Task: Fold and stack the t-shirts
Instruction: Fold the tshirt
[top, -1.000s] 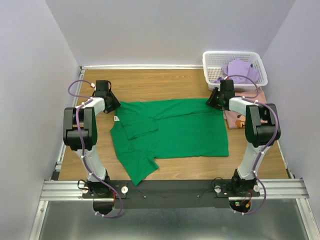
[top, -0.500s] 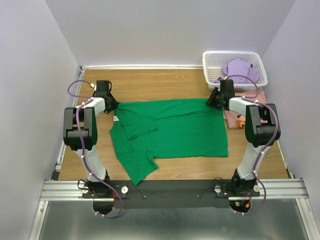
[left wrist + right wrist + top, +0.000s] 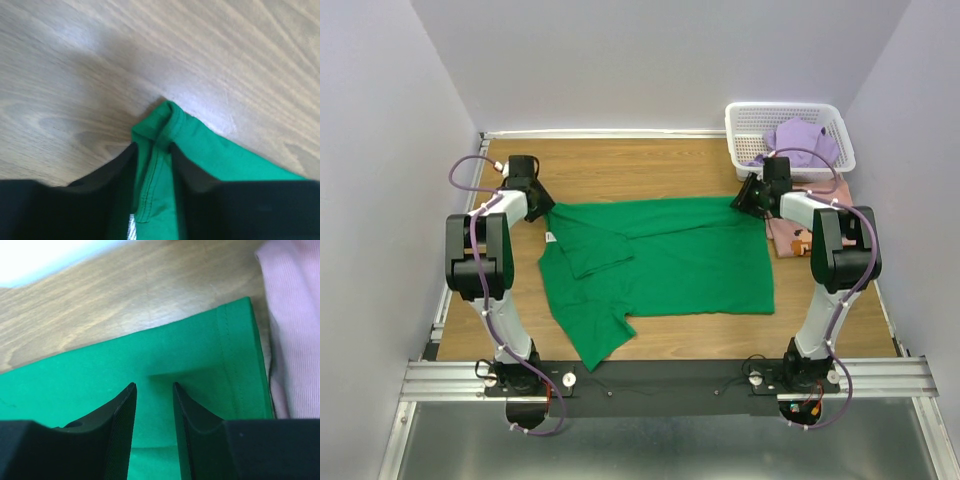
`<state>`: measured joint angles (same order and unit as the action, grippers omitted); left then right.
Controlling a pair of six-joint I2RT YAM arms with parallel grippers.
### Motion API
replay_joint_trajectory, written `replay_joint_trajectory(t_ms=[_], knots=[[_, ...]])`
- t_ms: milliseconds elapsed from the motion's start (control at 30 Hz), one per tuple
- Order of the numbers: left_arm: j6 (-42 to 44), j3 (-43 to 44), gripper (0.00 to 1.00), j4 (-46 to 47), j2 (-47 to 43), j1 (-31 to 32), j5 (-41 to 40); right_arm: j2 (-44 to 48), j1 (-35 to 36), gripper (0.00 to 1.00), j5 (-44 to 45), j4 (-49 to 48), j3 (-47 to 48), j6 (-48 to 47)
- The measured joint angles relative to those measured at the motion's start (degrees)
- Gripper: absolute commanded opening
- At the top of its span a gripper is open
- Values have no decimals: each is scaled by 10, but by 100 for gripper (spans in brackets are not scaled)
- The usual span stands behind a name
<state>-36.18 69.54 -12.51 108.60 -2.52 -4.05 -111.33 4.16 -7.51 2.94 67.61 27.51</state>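
The green t-shirt (image 3: 660, 260) lies spread on the wooden table, with one sleeve folded in on its left part. My left gripper (image 3: 528, 190) is at the shirt's far left corner and is partly open around a bunched green hem (image 3: 155, 165). My right gripper (image 3: 752, 194) is at the far right corner. Its jaws stand narrowly apart on the green cloth (image 3: 200, 355) near the hem. The pink t-shirt (image 3: 798, 236) lies right of the green one and shows in the right wrist view (image 3: 295, 330). The lavender t-shirt (image 3: 802, 138) lies in the basket.
A white lattice basket (image 3: 745, 125) stands at the far right corner of the table (image 3: 650, 165). Grey walls close in the left, far and right sides. A black rail with both arm bases runs along the near edge.
The left gripper has moved slightly to the left. The shirt's far left corner went with the left gripper, and the shirt's right edge shifted a little to the left.
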Motion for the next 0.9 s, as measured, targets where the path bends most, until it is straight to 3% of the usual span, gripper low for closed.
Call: replay_joint_trajectory(t_ms=[167, 267, 533, 700, 900], knots=[[6, 12, 73, -6, -12, -4, -5, 2, -1, 48, -16, 7, 23, -16], [6, 12, 78, -19, -50, -2, -16, 18, -1, 48, -26, 8, 27, -24], [-4, 10, 68, -34, -173, 50, -50, 80, -1, 45, 2, 5, 8, -15], [-9, -13, 63, -35, -143, 105, -51, 69, -2, 43, 20, 11, -24, 2], [-20, -30, 61, -37, -60, 108, -51, 39, -9, 43, 30, 14, -30, 12]])
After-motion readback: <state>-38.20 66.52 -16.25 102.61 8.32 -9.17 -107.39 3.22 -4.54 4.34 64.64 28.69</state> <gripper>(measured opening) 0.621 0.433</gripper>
